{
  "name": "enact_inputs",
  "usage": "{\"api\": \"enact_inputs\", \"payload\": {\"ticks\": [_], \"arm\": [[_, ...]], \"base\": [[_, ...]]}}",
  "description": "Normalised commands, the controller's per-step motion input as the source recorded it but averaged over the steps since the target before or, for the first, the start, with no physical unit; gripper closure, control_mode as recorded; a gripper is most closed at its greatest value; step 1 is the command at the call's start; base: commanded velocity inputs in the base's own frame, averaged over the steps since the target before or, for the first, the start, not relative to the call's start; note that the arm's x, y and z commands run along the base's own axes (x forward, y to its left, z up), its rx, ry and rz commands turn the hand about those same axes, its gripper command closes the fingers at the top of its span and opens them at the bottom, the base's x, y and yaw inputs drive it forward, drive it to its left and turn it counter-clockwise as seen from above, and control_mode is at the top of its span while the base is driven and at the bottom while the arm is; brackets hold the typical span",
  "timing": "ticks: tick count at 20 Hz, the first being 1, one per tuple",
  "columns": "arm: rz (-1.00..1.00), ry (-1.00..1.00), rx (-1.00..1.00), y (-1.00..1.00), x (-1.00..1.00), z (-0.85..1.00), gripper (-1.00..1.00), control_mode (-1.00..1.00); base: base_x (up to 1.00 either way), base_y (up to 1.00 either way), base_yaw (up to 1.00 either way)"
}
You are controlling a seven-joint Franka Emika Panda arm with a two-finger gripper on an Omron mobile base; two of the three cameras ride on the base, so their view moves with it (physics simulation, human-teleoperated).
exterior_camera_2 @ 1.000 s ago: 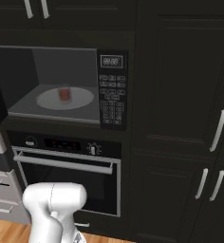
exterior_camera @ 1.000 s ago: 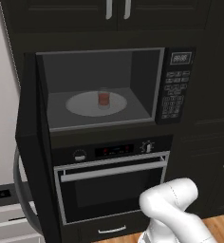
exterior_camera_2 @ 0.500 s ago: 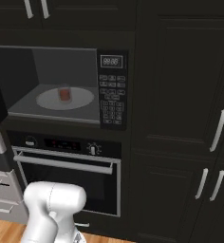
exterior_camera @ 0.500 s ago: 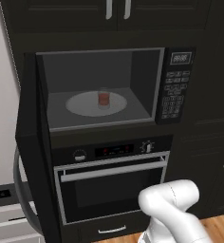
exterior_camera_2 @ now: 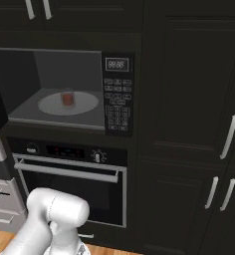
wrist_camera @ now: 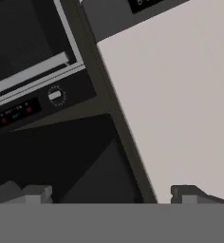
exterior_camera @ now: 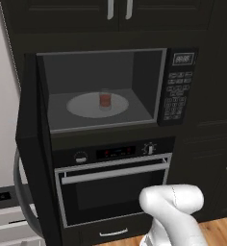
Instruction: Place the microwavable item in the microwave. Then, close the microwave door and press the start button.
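So the arm (exterior_camera: 175, 211) was folded down low, just its white elbow joint poking up at the bottom of both base views, right-hand side in one and left-hand side (exterior_camera_2: 57, 214) in the other. The hand (wrist_camera: 109, 193) was rolled over sideways, its fingers (wrist_camera: 35, 193) spread wide apart with nothing gripped between them.

One change to call over this last second. Both base views frame the scene just as before, so the base is not driving. The white robot arm (exterior_camera: 173, 202) shifts, and it is plain to see from the right side. The small reddish-brown squat cylinder (exterior_camera: 105, 100) shows no move, and neither does the wide black microwave door (exterior_camera: 33, 144) with its open swing.
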Motion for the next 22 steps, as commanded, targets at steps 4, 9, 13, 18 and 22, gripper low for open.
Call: {"api": "enact_inputs", "payload": {"ticks": [4, 9, 13, 18, 22], "arm": [[-0.01, 0.16, 0.00, -0.48, 0.40, 0.00, -1.00, -1.00], [0.00, 0.16, 0.00, -0.83, 0.44, 0.00, -1.00, -1.00], [0.00, 0.10, 0.00, -0.94, 0.28, 0.00, -1.00, -1.00], [0.00, 0.01, 0.02, -1.00, 0.03, 0.05, -1.00, -1.00], [0.00, 0.01, 0.06, -1.00, 0.18, 0.25, -1.00, -1.00]], "base": [[0.00, 0.00, 0.00], [0.00, 0.00, 0.00], [0.00, 0.00, 0.00], [0.00, 0.00, 0.00], [0.00, 0.00, 0.00]]}}
